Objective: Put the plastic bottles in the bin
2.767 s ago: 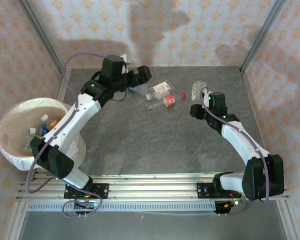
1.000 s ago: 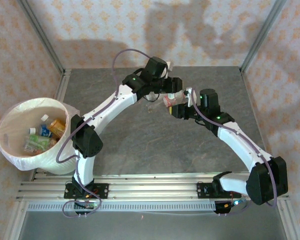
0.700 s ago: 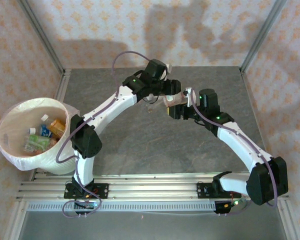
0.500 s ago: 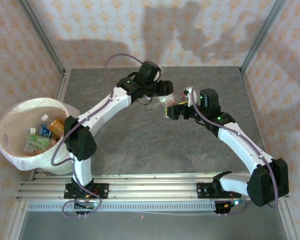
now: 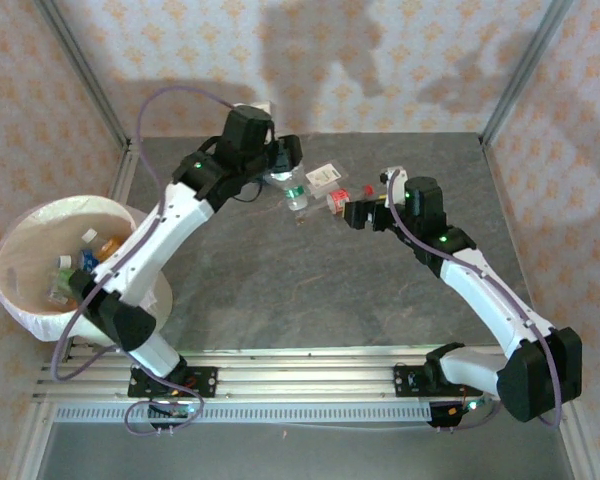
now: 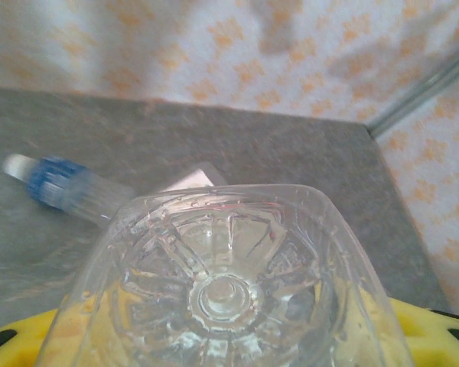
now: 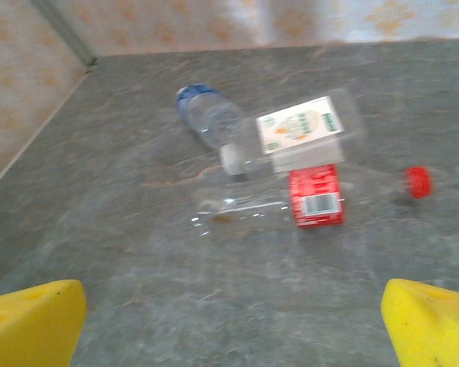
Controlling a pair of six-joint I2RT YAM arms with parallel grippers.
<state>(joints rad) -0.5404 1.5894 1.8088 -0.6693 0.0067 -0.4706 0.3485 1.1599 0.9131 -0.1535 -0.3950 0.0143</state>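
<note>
Bench (image 5: 280, 290): bin (image 5: 25, 318) stands off its near-left corner, already part-filled. Left pincer (image 5: 287, 176) grips a clear bottle (image 6: 222, 290) by its body, base outward (presumably for carrying binward). Right pincer (image 5: 352, 213) gapes wide, facing three loose bottles (image 7: 314, 197) lying together

light: bright, even; shadows: soft on wall (image 5: 380, 60); wrist views: blurred

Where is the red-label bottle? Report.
In the top view, the red-label bottle lies far back on the table beside the white-label bottle, ahead of the right gripper.
</note>
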